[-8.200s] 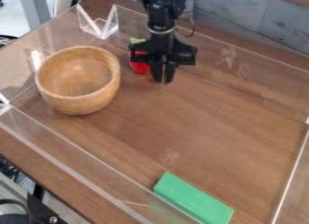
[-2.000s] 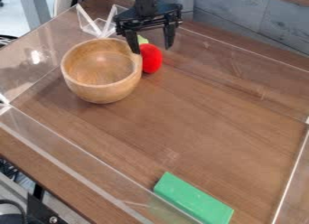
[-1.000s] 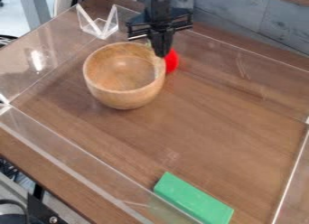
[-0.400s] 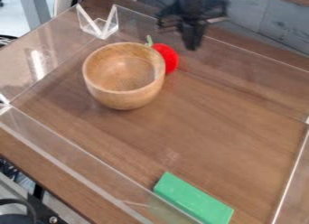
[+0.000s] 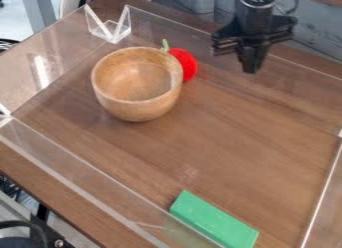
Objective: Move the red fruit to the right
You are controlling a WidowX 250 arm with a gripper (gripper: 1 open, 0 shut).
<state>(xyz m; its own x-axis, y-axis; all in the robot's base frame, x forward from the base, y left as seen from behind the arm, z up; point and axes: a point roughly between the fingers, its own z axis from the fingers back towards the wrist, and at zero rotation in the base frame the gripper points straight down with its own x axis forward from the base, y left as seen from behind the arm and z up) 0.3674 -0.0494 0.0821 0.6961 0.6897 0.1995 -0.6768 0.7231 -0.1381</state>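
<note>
Since a moment earlier, my gripper (image 5: 253, 66) had slid well off toward three o'clock, away from the red fruit (image 5: 182, 64), while the fruit and the wooden bowl (image 5: 135, 84) stayed put. I saw its jaws pressed together on nothing, pointing down over the wooden table (image 5: 241, 142). The red fruit sat touching the bowl's rim at about two o'clock, well apart from the gripper. I noted the green block (image 5: 213, 221) at the table's five o'clock corner.

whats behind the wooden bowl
The red fruit peeks out behind the bowl at its right rim. The fruit's lower left part is covered by the bowl.
</note>
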